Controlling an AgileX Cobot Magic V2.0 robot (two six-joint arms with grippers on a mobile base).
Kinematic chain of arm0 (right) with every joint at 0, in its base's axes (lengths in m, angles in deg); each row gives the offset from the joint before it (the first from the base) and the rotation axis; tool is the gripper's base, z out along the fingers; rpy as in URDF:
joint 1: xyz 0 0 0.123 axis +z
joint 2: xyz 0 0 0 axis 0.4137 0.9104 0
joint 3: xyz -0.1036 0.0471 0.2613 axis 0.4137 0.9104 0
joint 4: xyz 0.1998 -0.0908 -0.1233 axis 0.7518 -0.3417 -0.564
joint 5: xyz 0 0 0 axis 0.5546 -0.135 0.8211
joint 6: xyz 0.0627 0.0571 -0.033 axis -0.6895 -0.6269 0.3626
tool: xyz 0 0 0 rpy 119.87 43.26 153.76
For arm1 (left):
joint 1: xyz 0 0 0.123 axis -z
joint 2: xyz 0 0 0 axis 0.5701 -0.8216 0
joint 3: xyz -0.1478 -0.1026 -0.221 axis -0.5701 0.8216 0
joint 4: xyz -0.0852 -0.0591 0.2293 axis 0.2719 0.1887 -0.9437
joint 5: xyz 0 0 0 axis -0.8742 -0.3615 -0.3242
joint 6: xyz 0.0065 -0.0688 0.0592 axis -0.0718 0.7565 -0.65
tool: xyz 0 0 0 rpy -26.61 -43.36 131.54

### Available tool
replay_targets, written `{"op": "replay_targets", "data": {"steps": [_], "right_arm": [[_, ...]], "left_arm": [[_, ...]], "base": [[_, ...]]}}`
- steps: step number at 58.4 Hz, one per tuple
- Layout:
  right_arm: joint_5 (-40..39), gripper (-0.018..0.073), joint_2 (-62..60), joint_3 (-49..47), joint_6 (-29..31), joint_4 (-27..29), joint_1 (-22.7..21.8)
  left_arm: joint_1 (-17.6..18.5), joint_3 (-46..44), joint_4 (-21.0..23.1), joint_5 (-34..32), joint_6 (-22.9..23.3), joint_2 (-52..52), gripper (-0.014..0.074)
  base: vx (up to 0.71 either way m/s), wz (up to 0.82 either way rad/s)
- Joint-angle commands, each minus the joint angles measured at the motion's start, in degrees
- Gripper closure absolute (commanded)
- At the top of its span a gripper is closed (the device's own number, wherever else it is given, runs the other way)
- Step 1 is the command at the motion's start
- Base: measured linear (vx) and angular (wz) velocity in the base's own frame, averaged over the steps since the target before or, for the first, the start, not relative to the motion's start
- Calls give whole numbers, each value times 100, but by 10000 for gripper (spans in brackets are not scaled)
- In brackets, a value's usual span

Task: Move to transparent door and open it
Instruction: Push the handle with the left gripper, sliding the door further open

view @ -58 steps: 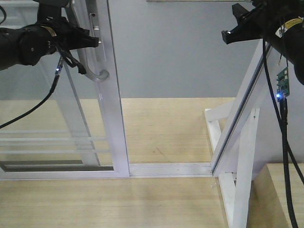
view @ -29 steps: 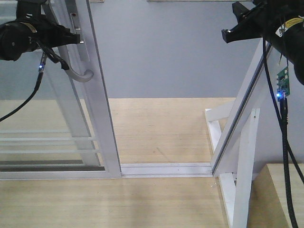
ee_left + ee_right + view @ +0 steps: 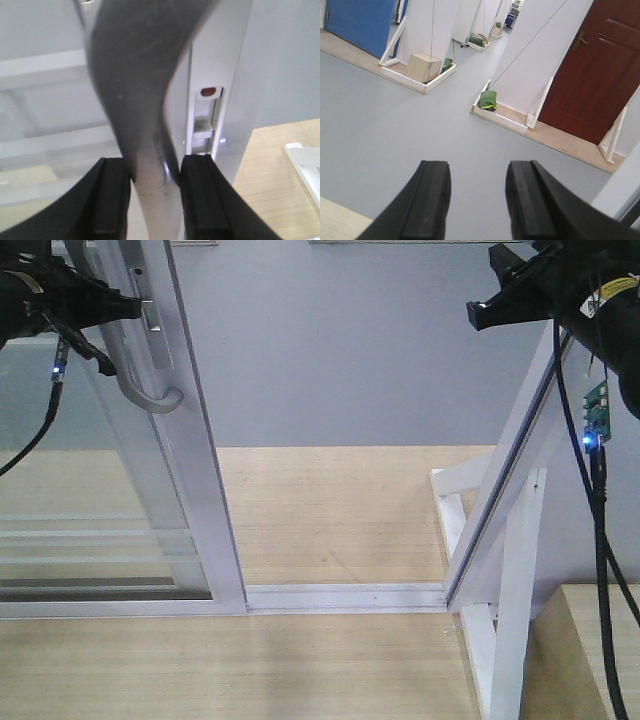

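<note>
The transparent door [image 3: 195,470] stands at the left of the front view, a glass panel with thin white bars in a white frame, slid partway left along its floor track. Its curved grey handle [image 3: 150,390] hangs on the stile. My left gripper [image 3: 118,306] is at the top left, shut on the handle. In the left wrist view the handle [image 3: 145,100] runs down between the two black fingers [image 3: 112,180], which press on both its sides, next to the white stile [image 3: 225,75]. My right gripper [image 3: 492,302] is raised at the top right, open and holding nothing [image 3: 477,170].
The white floor track [image 3: 350,596] crosses the doorway to a slanted white frame with wooden braces [image 3: 510,540] on the right. Wood flooring lies in front, grey floor beyond. The right wrist view shows white partitions, green bags [image 3: 488,100] and a dark red door [image 3: 592,70].
The door has slid left with my left gripper holding its handle, and the opening between the stile and the right frame is wider. The right arm has not moved.
</note>
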Motion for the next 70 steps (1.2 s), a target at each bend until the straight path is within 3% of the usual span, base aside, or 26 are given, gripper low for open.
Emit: {"op": "replay_targets", "data": {"steps": [1, 20, 36, 51, 62, 70], "right_arm": [[-496, 210, -213, -163, 10, 0, -24], [-491, 210, -213, -163, 9, 1, -24], [-418, 210, -213, -163, 5, 25, -24], [-110, 210, -253, -163, -299, 25, -24], [1062, 225, -663, -163, -459, 25, -24], [1806, 269, -1210, -80, -667, 25, -24]], "left_arm": [[-167, -232, -79, -683, -1, 450, 262], [-169, -232, -68, 237, 23, 518, 277], [-169, -115, -73, 482, 13, 1187, 328], [-169, 1155, -205, 148, 4, 2252, 332], [-169, 2333, -226, -511, -1, 3152, 332], [-169, 3043, -226, -438, -1, 3779, 347]], "base": [[0, 0], [0, 0], [0, 0], [0, 0], [0, 0], [0, 0]]}}
